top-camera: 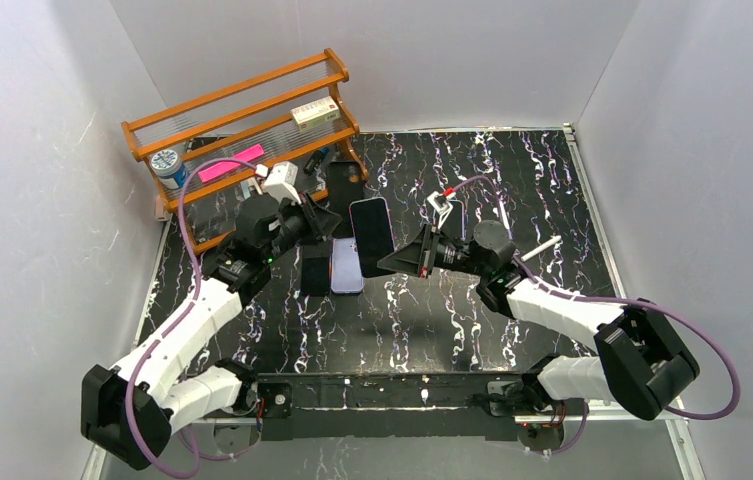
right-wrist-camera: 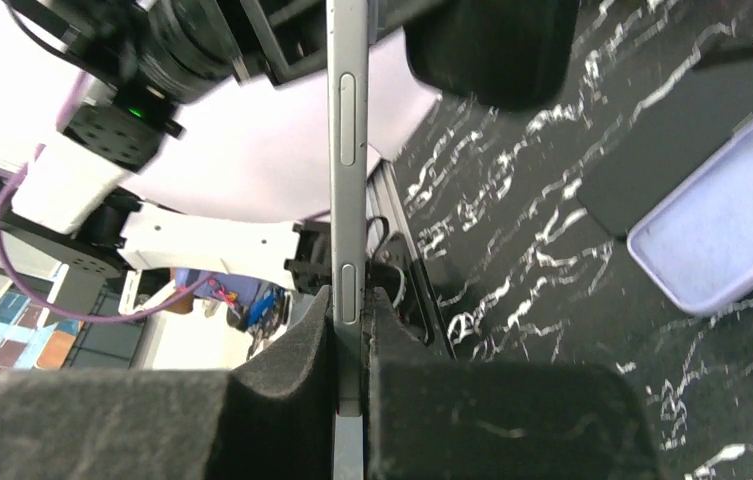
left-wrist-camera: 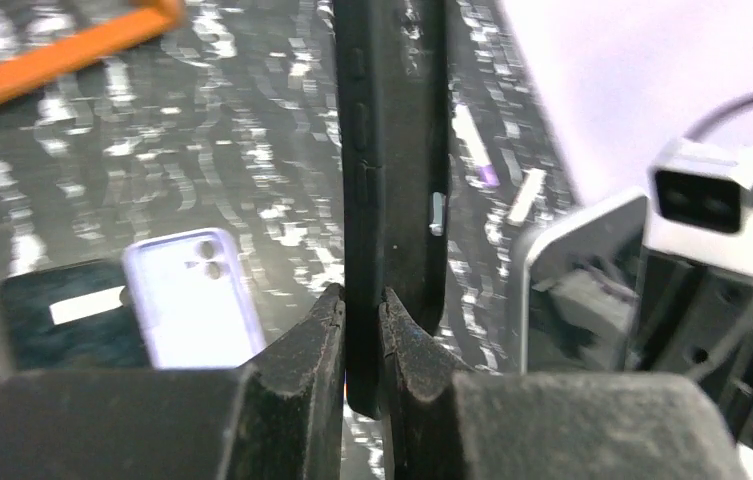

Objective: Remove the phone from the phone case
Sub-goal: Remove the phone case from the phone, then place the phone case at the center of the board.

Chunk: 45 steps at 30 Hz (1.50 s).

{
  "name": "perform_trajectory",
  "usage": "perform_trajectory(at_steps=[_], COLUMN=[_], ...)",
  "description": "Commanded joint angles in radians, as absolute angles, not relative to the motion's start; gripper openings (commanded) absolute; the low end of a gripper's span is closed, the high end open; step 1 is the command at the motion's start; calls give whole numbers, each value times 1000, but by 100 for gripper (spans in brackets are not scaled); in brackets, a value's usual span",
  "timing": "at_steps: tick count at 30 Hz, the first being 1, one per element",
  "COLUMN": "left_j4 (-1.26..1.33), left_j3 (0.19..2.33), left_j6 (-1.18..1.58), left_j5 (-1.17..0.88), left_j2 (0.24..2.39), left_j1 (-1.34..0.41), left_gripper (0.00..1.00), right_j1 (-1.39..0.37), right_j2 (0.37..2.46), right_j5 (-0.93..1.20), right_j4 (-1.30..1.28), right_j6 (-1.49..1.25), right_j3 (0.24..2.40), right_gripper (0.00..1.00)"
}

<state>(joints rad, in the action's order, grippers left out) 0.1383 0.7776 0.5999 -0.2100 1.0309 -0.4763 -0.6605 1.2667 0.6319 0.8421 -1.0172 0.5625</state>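
My left gripper (top-camera: pixel 324 222) is shut on the wall of a black phone case (top-camera: pixel 342 190) and holds it above the table. In the left wrist view the case (left-wrist-camera: pixel 392 150) stands edge-on between the fingertips of the left gripper (left-wrist-camera: pixel 362 312). My right gripper (top-camera: pixel 402 262) is shut on the phone (top-camera: pixel 372 237), which has a dark screen and a silver frame and is held up beside the case, apart from it. In the right wrist view the phone's silver edge (right-wrist-camera: pixel 347 150) rises from the closed right gripper (right-wrist-camera: pixel 350 310).
A lilac phone case (top-camera: pixel 348 268) and a flat black item (top-camera: pixel 315 268) lie on the marble mat under the grippers; both show in the left wrist view (left-wrist-camera: pixel 192 295) and in the right wrist view (right-wrist-camera: pixel 732 230). A wooden rack (top-camera: pixel 242 120) with small items stands at the back left.
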Motion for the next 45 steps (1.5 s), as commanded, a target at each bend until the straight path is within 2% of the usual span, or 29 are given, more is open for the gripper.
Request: perform_trajectory(at_steps=[1, 10, 20, 25, 30, 34, 37, 45], left_j4=[-130, -472, -674, -664, -618, -507, -430, -227], left_j3=[857, 961, 979, 960, 936, 896, 876, 874], left_j6=[455, 353, 309, 308, 317, 376, 442, 621], left_j5=[63, 185, 157, 113, 53, -216, -310, -255], left_j2=[1023, 1078, 1181, 1237, 1221, 1199, 1217, 1333], left_j1=[-466, -420, -262, -229, -216, -216, -234, -416], left_gripper=[0, 0, 0, 0, 0, 0, 0, 0], right_j1=[-666, -664, -665, -665, -664, -651, -642, -634], right_j2=[1224, 1241, 1450, 1544, 1547, 1487, 1429, 1240], right_j5=[637, 459, 385, 385, 365, 328, 304, 210], right_j4=[823, 601, 568, 592, 603, 598, 578, 503], right_j6=[-951, -812, -825, -837, -836, -822, -806, -752], right_j3=[553, 554, 589, 612, 599, 571, 555, 506], right_gripper=[1, 1, 1, 1, 1, 1, 1, 1])
